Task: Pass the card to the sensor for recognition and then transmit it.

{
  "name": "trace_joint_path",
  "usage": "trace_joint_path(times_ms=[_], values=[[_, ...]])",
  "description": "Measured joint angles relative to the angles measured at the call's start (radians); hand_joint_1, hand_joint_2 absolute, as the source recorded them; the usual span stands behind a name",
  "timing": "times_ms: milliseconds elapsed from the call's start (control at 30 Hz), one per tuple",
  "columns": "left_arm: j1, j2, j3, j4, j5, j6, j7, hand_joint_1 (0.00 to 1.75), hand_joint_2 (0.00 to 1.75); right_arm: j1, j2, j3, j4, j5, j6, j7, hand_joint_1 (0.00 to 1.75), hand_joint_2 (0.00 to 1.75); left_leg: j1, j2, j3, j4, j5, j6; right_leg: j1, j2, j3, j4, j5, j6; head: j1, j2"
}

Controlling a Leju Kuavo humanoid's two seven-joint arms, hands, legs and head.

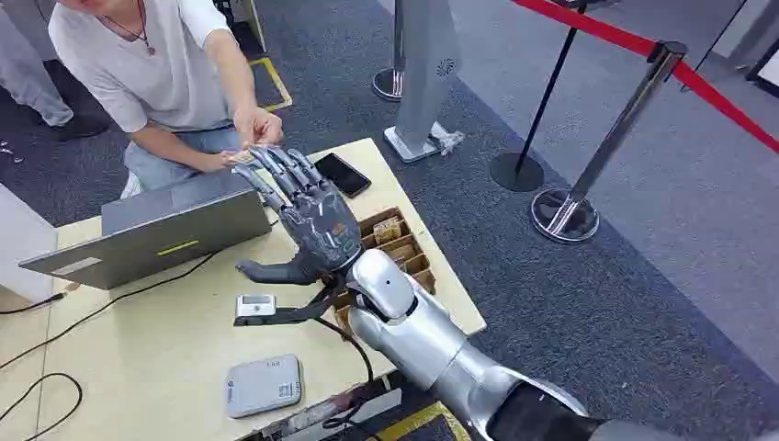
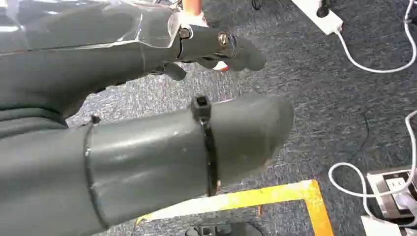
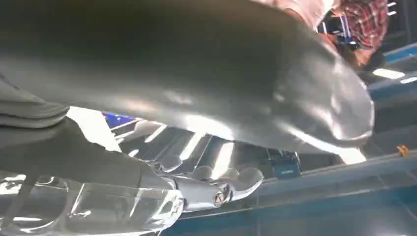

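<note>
My right hand [image 1: 312, 220] is stretched out over the far side of the wooden table [image 1: 138, 349], fingers straight and spread, thumb held wide to the side. At its fingertips [image 1: 266, 158] a person's hands [image 1: 255, 124] pinch a small pale card [image 1: 241, 157]; I cannot tell whether my fingertips still touch it. A flat white reader box [image 1: 264, 386] lies near the table's front edge, and a small white device [image 1: 255, 305] sits on a black bracket fixed to my right wrist. My left hand [image 2: 147, 123] hangs over the carpet, thumb and fingers apart, holding nothing.
A grey laptop [image 1: 156, 234] stands on the table to the left of my hand. A black phone [image 1: 343, 174] and a compartmented wooden box [image 1: 395, 243] lie to the right. Cables trail across the table. Stanchions with red rope stand on the carpet at right.
</note>
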Motion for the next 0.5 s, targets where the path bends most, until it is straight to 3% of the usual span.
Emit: trace_joint_path(times_ms=[200, 233, 500], values=[[0.004, -0.001, 0.006, 0.0, -0.004, 0.002, -0.006, 0.0, 0.0, -0.054, 0.001, 0.014, 0.109, 0.015, -0.029, 0.026, 0.0, 0.0, 0.0, 0.0, 0.0, 0.0, 0.0, 0.0, 0.0, 0.0, 0.0, 0.0, 0.0, 0.0, 0.0, 0.0], [0.004, -0.001, 0.006, 0.0, -0.006, 0.002, -0.006, 0.0, 0.0, -0.058, 0.001, 0.014, 0.121, 0.015, -0.029, 0.028, 0.0, 1.75, 0.0, 0.0, 0.0, 0.0, 0.0, 0.0, 0.0, 0.0, 0.0, 0.0, 0.0, 0.0, 0.0, 0.0], [0.002, -0.002, 0.006, 0.0, -0.029, -0.001, 0.0, 0.0, 0.0, -0.07, 0.001, 0.015, 0.187, 0.015, -0.052, 0.046, 0.0, 1.75, 0.0, 0.0, 0.0, 0.0, 0.0, 0.0, 0.0, 0.0, 0.0, 0.0, 0.0, 0.0, 0.0, 0.0]])
